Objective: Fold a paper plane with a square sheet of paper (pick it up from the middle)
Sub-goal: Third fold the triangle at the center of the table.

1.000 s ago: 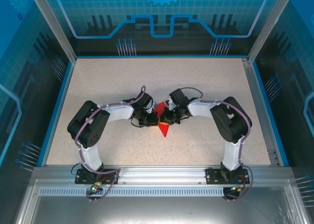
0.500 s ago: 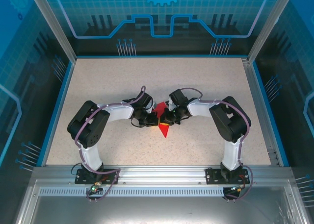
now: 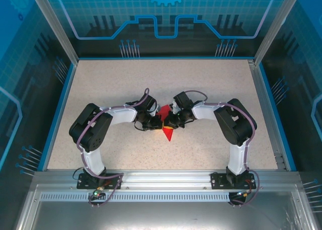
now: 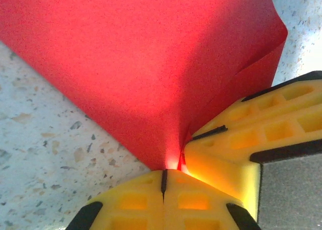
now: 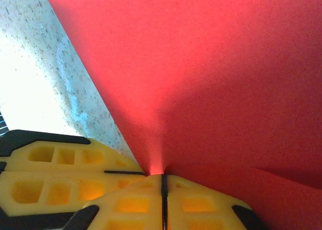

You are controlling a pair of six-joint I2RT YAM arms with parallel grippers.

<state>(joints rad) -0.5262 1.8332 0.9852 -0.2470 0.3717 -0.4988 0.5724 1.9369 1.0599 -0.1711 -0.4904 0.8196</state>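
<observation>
Left wrist view: the left gripper (image 4: 163, 175) has its yellow jaws pressed together on an edge of the red sheet of paper (image 4: 151, 64), and the pinched paper glows at the seam. The sheet fans upward and away from that pinch, with a fold line running to a corner at the upper right. The right gripper's fingers (image 4: 251, 134) touch it from the right, just beside the left jaws.

From the right wrist, the right gripper (image 5: 162, 182) is likewise clamped on the same sheet, jaws closed with only a thin dark line between them. The paper spreads up and to the right, a second layer showing along the bottom right.

From the top external camera, the two grippers meet tip to tip near the middle of the table (image 3: 115, 84), with the red sheet held between them: one point sticks out toward the far side, a longer point toward the near edge.

Compared with a second ago, almost nothing differs. Both grips are the same, the paper is in the same spot, and the right arm (image 3: 236, 124) has edged its elbow very slightly toward the centre.

The table is speckled beige with a blue border. A metal rail (image 3: 166, 177) at the near edge carries both arm bases, and blue translucent walls (image 3: 166, 13) with line graphics enclose the cell.
</observation>
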